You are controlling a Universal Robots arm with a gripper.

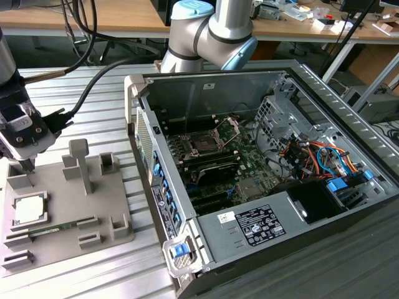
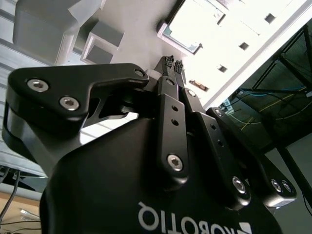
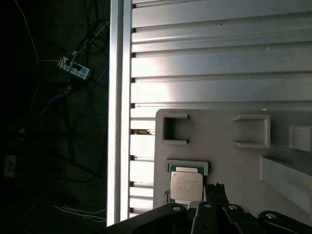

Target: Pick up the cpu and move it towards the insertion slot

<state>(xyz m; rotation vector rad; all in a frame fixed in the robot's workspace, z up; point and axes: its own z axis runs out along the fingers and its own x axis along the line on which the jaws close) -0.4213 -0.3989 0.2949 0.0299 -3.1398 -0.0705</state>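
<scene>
Grey tray (image 1: 62, 208): cpu (image 1: 29, 210) in recess, near gripper (image 2: 173, 62), jaws together, holding nothing

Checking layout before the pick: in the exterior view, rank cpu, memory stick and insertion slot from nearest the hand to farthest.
1. cpu, on the tray, close by the hand.
2. memory stick, farther along the tray.
3. insertion slot, inside the case, exterior view's right.

Worktop (image 3: 219, 73): ribbed aluminium slats with a satin sheen. Fixture tray (image 1: 59, 199): smooth matt grey plastic. The cpu (image 3: 185, 185): dull silver metal lid, green rim. End effector (image 2: 174, 62): matt black, with bright steel screws (image 2: 174, 162). Insertion slot (image 1: 204, 144): dark centre and shiny metal frame, on a green circuit board (image 1: 249, 165). Computer case (image 1: 206, 93): flat grey sheet metal.
</scene>
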